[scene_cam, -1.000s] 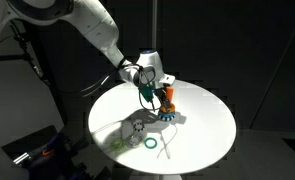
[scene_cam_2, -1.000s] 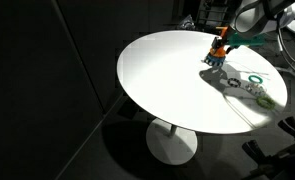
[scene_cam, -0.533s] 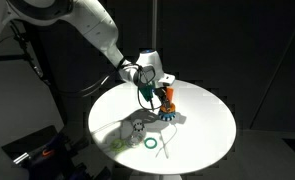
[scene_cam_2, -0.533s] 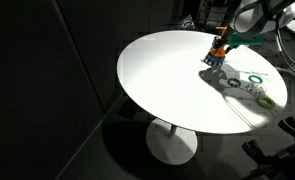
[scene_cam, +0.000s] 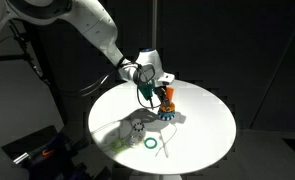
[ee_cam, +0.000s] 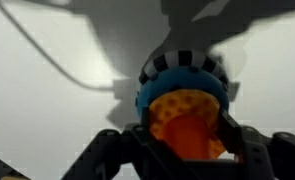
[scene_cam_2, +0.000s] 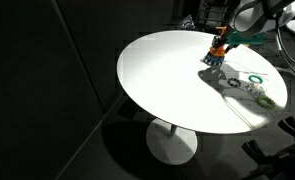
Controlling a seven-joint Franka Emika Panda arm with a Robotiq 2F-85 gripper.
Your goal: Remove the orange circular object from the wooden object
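Toward the back of the round white table (scene_cam: pixel 202 125) — gripper (scene_cam: pixel 164 93) is down over the orange ring (ee_cam: pixel 187 115), jaws narrowed onto it from both sides, dark fingers (ee_cam: pixel 249 150) flanking it in the wrist view. Ring sits on the wooden peg, just above the blue toothed ring (ee_cam: pixel 182 78); the peg itself cannot be told from the ring by colour. Judgement: lift straight up along the peg's axis, slowly — a sideways pull would likely bind the ring or tip the base. Grip firm, not crushing. Clear the peg top before moving across, away from the green ring (scene_cam: pixel 149 144).
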